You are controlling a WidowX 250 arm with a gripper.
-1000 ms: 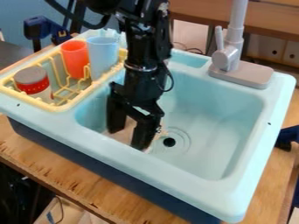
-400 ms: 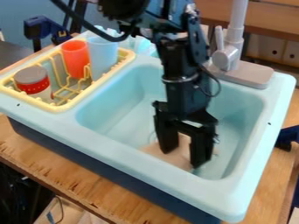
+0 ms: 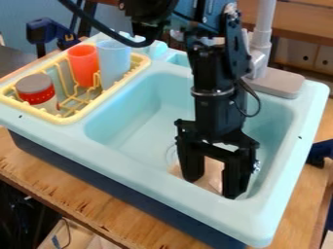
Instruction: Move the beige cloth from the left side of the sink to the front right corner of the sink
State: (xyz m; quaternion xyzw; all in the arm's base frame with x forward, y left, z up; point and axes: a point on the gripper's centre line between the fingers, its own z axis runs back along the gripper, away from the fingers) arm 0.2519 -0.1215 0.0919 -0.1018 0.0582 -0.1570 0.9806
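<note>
My black gripper (image 3: 213, 187) hangs low inside the light-blue sink (image 3: 139, 131), near the front right part of the basin. Its two fingers stand wide apart, open. A flat beige piece (image 3: 212, 171) lies low in the basin, seen between and beside the fingers and partly hidden by them; whether they touch it I cannot tell.
At the left, a yellow rack (image 3: 77, 116) holds an orange cup (image 3: 84, 65), a pale blue cup (image 3: 113, 63) and a red-banded jar (image 3: 38, 92). A grey faucet (image 3: 260, 58) stands at the back right. The basin's walls surround the gripper.
The gripper has moved right across the basin, and slightly toward the front. The beige piece has shifted the same way along with it.
</note>
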